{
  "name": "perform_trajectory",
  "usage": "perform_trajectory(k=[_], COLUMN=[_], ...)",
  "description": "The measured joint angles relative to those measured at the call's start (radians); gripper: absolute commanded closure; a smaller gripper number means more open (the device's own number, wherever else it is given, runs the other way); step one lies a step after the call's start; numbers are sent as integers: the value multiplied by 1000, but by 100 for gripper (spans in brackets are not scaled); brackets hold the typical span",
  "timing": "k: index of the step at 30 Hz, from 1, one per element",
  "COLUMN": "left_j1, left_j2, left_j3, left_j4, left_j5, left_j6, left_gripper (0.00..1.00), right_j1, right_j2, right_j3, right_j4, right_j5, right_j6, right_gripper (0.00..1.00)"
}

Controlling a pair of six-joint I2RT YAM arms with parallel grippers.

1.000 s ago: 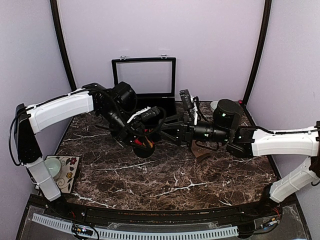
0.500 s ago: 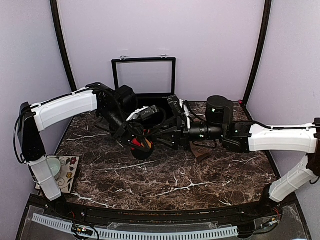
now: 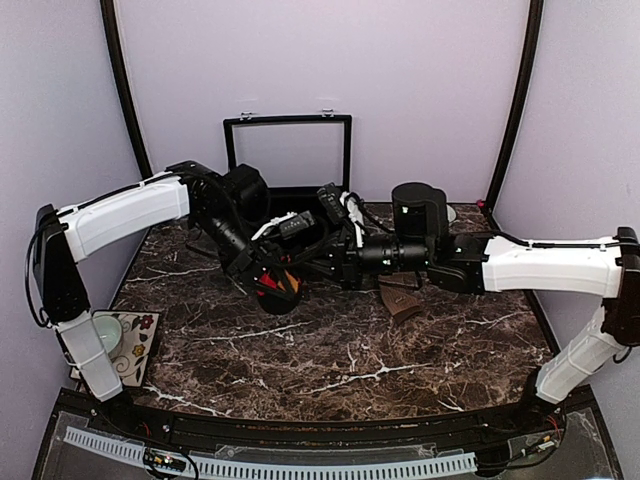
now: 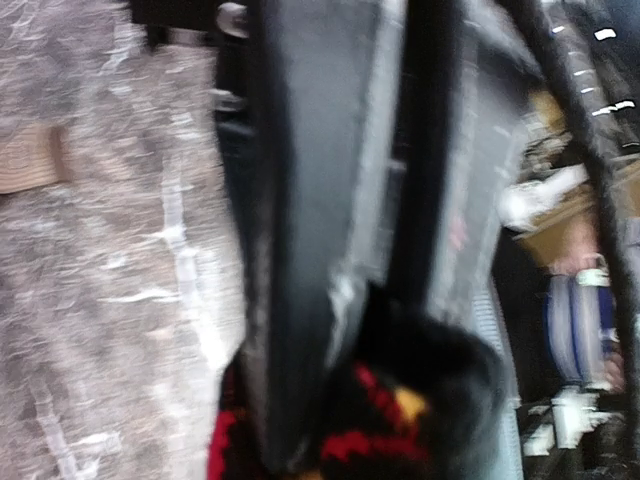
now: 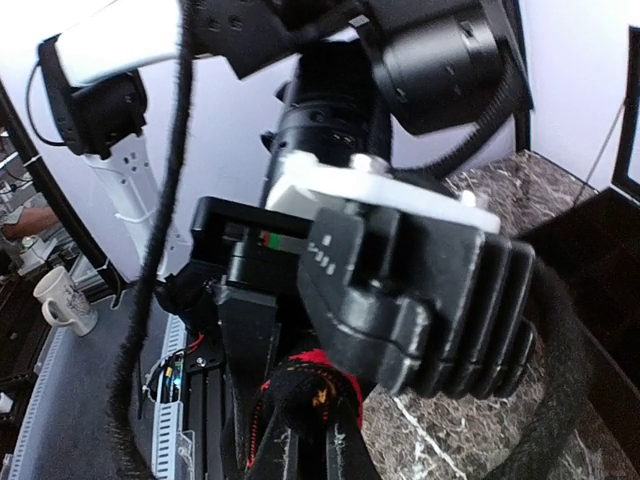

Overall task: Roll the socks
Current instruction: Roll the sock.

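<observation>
A bunched black sock (image 3: 278, 291) with red and yellow pattern hangs just above the marble table (image 3: 330, 360), left of centre, between both grippers. My left gripper (image 3: 270, 281) comes at it from the left. In the blurred left wrist view the sock (image 4: 440, 375) sits wedged between the narrowly spaced fingers of the left gripper (image 4: 385, 400). My right gripper (image 3: 303, 272) reaches in from the right and is shut on the sock (image 5: 310, 385), pinching it at the tips of the right gripper (image 5: 305, 425). A brown wooden object lies on the table under the right arm.
An open black case (image 3: 288, 150) stands at the back centre, its lid upright. A pale green bowl sits on a patterned tray off the table's left edge. A pale round object (image 3: 452, 212) is at the back right, behind the right arm.
The right arm has reached leftwards to the black sock and its jaws have closed on it. The left gripper has stayed at the sock, shifting only slightly.
</observation>
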State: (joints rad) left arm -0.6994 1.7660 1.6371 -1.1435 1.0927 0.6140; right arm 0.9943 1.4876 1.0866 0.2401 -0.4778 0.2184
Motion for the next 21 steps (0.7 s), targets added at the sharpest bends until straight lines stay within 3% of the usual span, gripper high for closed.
perform_trajectory(k=[4, 12, 21], left_j1=[-4, -30, -98], left_j2=[-45, -203, -247], left_j3=[-28, -153, -254], left_j4=[129, 373, 461], left_j5=[-176, -478, -691], left_j6=[-49, 9, 129], left_gripper=[64, 70, 72], right_j1=[1, 3, 3], right_j2=[13, 13, 63], right_j3=[-7, -94, -145], right_j4=[5, 186, 296], right_j5=[79, 227, 233], right_j6=[57, 333, 617], right_gripper=[100, 100, 100])
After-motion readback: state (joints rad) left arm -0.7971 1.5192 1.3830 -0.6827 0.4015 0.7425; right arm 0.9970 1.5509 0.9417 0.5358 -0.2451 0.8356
